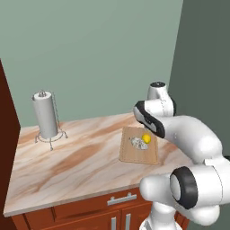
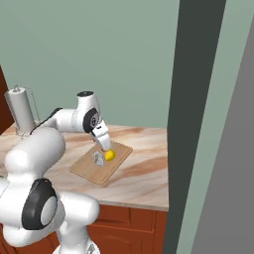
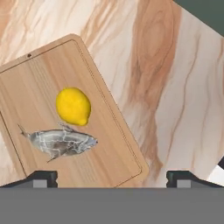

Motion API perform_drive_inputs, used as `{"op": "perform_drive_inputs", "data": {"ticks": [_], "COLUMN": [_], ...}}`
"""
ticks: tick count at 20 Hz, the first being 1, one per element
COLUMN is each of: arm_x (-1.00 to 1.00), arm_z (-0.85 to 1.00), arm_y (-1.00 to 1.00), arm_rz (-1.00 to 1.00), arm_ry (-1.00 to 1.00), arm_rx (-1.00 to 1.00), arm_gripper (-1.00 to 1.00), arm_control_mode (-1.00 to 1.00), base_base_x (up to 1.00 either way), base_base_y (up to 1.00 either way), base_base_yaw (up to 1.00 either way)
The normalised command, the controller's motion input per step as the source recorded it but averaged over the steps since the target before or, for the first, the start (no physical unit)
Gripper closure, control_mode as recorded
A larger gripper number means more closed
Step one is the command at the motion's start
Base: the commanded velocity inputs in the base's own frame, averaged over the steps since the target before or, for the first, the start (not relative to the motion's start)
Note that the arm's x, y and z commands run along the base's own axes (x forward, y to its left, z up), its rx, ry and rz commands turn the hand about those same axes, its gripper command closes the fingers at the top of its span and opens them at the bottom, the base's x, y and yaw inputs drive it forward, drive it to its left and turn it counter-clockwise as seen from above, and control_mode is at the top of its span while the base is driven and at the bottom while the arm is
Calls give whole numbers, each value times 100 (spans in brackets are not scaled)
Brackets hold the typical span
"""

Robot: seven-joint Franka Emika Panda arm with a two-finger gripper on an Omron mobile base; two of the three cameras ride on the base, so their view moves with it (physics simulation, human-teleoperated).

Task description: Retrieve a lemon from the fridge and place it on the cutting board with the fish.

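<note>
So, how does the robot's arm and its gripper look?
The arm is glossy white, built of rounded, thick segments with black rings at the joints. The gripper has a white body; in the hand view its two finger tips are small, dark and blocky. No cables show.

Yellow lemon (image 3: 73,106) (silver-grey fish (image 3: 61,142))

From the left base view my own arm covers the far right corner of the cutting board (image 1: 134,152). In the hand view the board runs off the left edge, and my tool (image 3: 112,177) shows just its two tips. The worktop (image 1: 76,157) is cut at the picture edges.
</note>
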Motion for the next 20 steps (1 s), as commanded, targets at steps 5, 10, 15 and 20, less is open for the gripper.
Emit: {"op": "perform_drive_inputs", "data": {"ticks": [5,10,15,20], "arm_x": [-97,-68,-58,-79], "arm_z": [100,77,69,41], "arm_y": [42,44,40,39], "arm_rz": [14,45,63,42], "arm_ry": [4,3,2,1], "arm_rx": [0,0,0,-2], "arm_gripper": [-100,-100,-100,-100], "arm_control_mode": [-100,-100,-100,-100], "base_base_x": [0,0,0,0], "base_base_y": [0,0,0,0], "base_base_yaw": [0,0,0,0]}}
